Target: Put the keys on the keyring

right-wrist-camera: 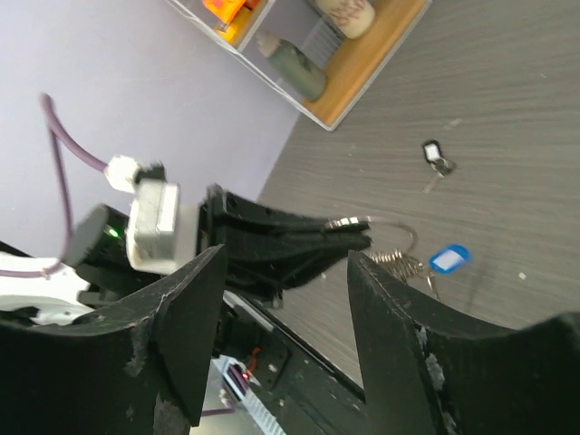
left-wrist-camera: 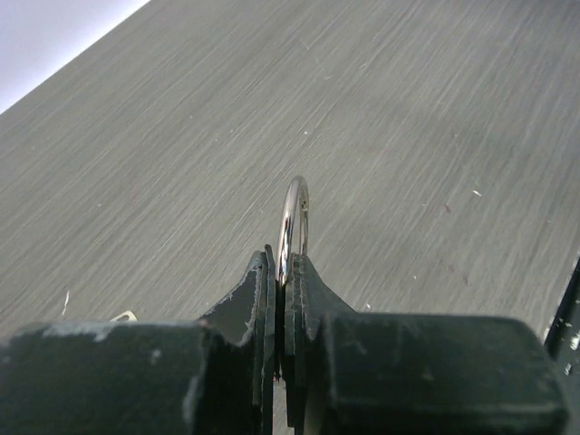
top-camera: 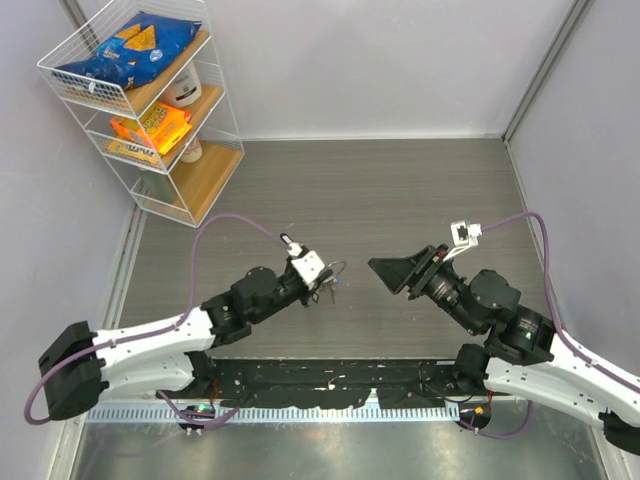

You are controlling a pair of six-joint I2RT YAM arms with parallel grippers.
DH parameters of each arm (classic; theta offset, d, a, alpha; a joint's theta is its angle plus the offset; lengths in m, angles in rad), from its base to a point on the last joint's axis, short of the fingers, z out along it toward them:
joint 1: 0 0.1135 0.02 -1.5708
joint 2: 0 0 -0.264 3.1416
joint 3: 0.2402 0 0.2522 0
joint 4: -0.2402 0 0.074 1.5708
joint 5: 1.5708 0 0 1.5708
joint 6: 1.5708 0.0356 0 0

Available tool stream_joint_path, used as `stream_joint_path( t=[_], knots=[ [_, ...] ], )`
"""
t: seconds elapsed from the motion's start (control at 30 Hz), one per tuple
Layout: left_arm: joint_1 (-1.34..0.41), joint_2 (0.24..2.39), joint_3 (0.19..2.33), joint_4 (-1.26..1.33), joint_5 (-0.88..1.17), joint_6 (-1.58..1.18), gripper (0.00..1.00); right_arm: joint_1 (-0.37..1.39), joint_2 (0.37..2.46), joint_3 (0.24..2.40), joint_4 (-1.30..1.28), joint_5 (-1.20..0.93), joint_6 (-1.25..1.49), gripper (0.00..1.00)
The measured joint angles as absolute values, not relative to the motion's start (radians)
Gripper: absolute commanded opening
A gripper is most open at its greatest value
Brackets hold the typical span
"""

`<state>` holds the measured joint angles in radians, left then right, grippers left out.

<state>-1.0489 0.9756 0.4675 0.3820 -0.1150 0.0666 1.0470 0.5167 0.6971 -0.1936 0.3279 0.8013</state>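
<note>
My left gripper [top-camera: 318, 284] is shut on the keyring [top-camera: 336, 269], a thin silver wire loop standing up edge-on between its fingers in the left wrist view [left-wrist-camera: 294, 216]. In the right wrist view the keyring [right-wrist-camera: 405, 237] sticks out past the left gripper's tips [right-wrist-camera: 349, 234]. Several silvery keys [right-wrist-camera: 399, 265] and a blue tag [right-wrist-camera: 449, 258] hang from the keyring. Another key with a dark tag [right-wrist-camera: 437, 159] lies loose on the table beyond. My right gripper [top-camera: 393, 275] is open and empty, facing the left gripper from the right with a gap between them.
A white wire shelf [top-camera: 150, 100] with snack bags and jars stands at the back left, also in the right wrist view [right-wrist-camera: 362, 54]. Grey walls close the table in. A dark rail [top-camera: 330, 385] runs along the near edge.
</note>
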Motion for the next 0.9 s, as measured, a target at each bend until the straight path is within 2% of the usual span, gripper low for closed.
stream_joint_path(
  t=[0.53,0.67,0.9],
  knots=[
    [-1.061,1.535,0.939,0.282,-0.375,0.275,0.01,1.047,0.31,0.593,-0.348,0.38,0.815,0.62],
    [-1.117,1.673,0.992,0.234,-0.443,0.326,0.28,1.047,0.265,0.593,-0.382,0.394,0.815,0.62],
    [-1.27,1.846,1.026,0.142,-0.49,0.327,0.64,1.047,0.212,0.597,-0.446,0.422,0.814,0.62]
  ],
)
